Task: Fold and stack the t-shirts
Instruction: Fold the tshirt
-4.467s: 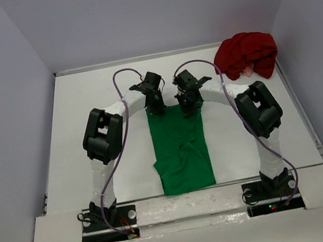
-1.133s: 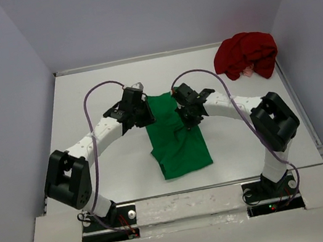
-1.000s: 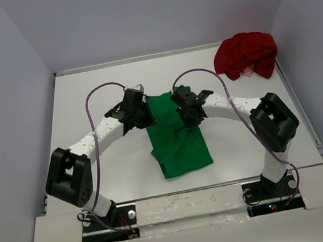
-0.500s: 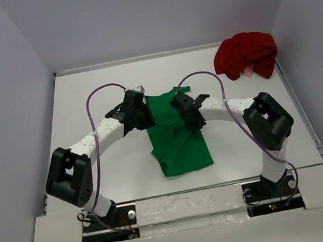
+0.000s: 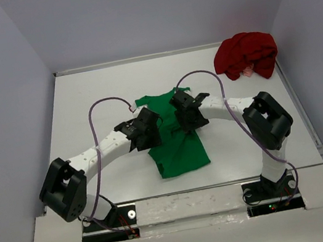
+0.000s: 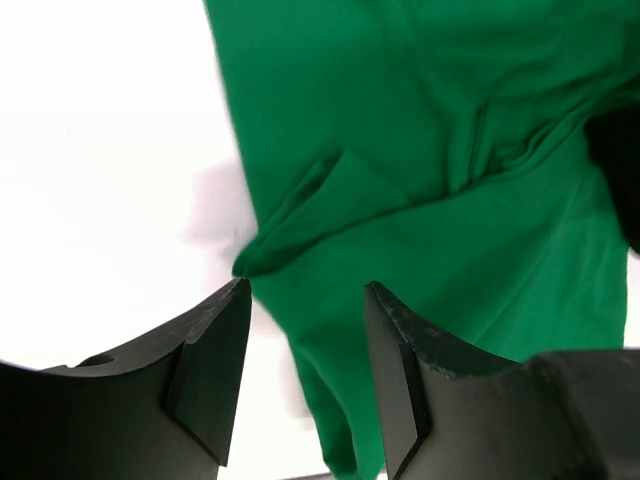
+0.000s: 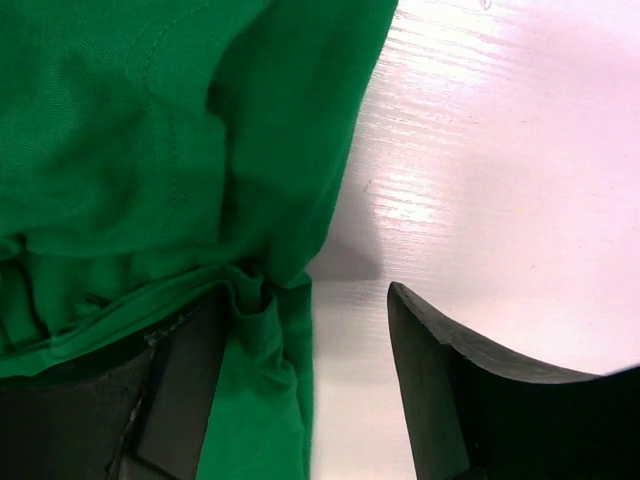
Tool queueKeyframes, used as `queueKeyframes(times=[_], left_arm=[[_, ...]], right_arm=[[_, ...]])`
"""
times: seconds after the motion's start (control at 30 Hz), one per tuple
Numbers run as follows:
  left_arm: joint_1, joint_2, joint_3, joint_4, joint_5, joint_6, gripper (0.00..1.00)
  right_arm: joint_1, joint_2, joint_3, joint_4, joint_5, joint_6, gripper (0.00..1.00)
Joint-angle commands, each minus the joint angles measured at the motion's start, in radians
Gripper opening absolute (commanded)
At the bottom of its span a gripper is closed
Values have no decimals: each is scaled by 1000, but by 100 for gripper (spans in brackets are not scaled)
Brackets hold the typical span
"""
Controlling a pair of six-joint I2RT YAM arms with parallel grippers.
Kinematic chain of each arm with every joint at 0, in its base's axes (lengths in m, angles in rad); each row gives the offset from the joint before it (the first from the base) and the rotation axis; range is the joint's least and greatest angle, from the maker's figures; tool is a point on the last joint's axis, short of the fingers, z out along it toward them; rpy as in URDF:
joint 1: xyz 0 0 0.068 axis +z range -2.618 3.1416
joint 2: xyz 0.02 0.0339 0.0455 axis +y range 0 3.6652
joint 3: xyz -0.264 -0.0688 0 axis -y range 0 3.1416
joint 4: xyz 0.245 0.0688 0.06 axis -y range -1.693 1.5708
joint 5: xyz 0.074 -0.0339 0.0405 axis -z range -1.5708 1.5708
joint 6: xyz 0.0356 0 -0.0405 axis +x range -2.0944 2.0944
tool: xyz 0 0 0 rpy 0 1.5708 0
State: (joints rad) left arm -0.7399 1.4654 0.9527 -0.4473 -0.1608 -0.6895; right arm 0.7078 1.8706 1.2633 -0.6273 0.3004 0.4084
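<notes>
While the green t-shirt (image 5: pixel 178 146) lies rumpled at the middle of the counter (image 5: pixel 84 109), the left end effector (image 5: pixel 146 130) and right end effector (image 5: pixel 186 111) hang over its middle part, jaws spread wide; the dark red t-shirt (image 5: pixel 245 54) sits bunched in the far right corner.

**One high view, two close wrist views**

The top external camera looks down from above and behind the arm bases (image 5: pixel 107 219), taking in the whole white table (image 5: pixel 82 97). Both wrist cameras face down, very near the surface. All three views share the green t-shirt (image 5: pixel 179 152): the left wrist sees its left edge, the right wrist its right edge.
</notes>
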Motion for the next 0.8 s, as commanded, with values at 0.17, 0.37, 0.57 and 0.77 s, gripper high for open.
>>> queueKeyframes(times=[0.17, 0.37, 0.57, 0.77], left_arm=[[-24, -175, -86, -130, -114, -136, 56], [-24, -178, -155, -39, -45, -145, 30], [-24, -126, -184, 61, 29, -147, 27], [-24, -103, -184, 101, 46, -131, 37]], right_arm=[[9, -89, 8, 8, 9, -31, 72], [9, -203, 28, -3, -3, -36, 71], [9, -324, 79, -95, 35, -54, 72], [9, -390, 91, -127, 51, -72, 72]])
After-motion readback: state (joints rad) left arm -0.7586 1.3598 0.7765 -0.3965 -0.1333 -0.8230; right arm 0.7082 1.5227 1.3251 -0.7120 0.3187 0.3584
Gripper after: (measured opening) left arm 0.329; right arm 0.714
